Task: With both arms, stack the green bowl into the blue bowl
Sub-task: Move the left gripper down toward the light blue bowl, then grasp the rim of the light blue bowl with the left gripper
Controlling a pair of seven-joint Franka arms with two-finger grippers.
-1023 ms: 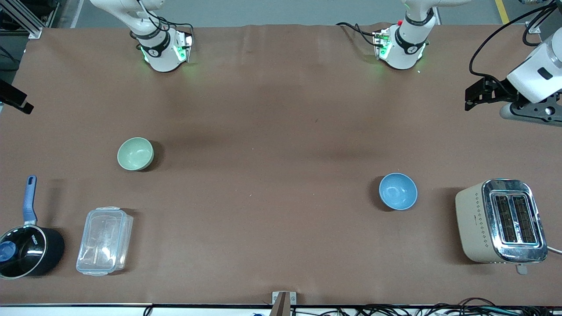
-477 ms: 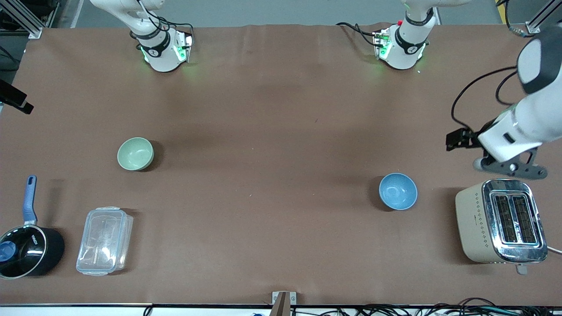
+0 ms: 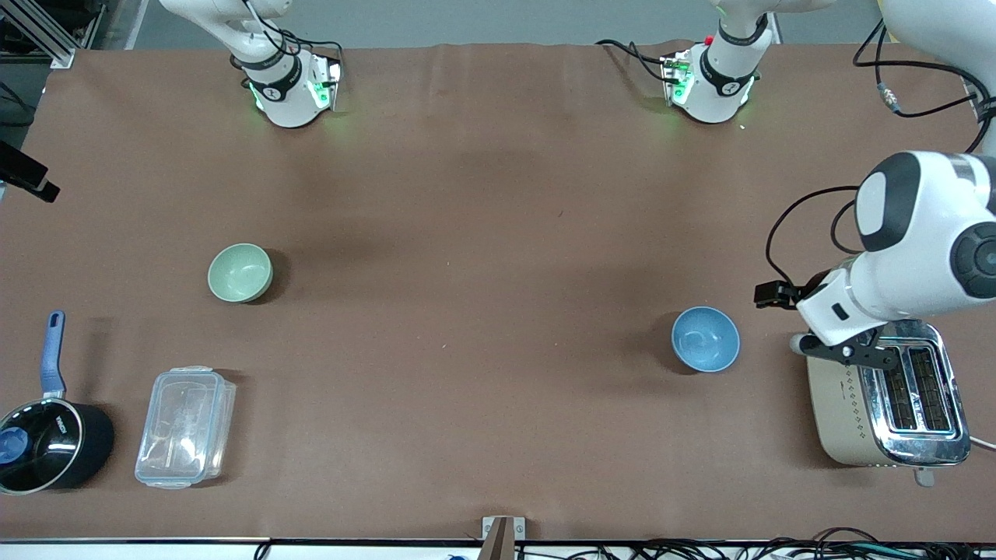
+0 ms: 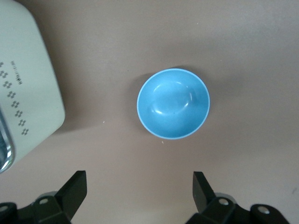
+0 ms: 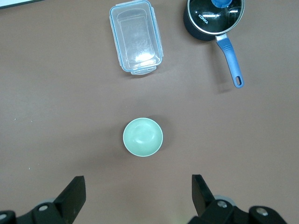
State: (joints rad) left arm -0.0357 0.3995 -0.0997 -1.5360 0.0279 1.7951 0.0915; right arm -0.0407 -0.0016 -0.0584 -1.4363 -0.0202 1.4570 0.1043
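Hovering wide-jawed: left gripper (image 4: 138, 193) over table (image 3: 482, 233) between blue bowl (image 3: 706, 339) and toaster (image 3: 887, 393), near left-arm edge; right gripper (image 5: 138, 196) splayed high above green bowl (image 3: 240, 272), right-arm end.

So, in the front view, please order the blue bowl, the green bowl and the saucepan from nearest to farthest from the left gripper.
From the left gripper:
1. Blue bowl, just beside it, by the toaster.
2. Green bowl, toward the right arm's end.
3. Saucepan, at that end's near corner.
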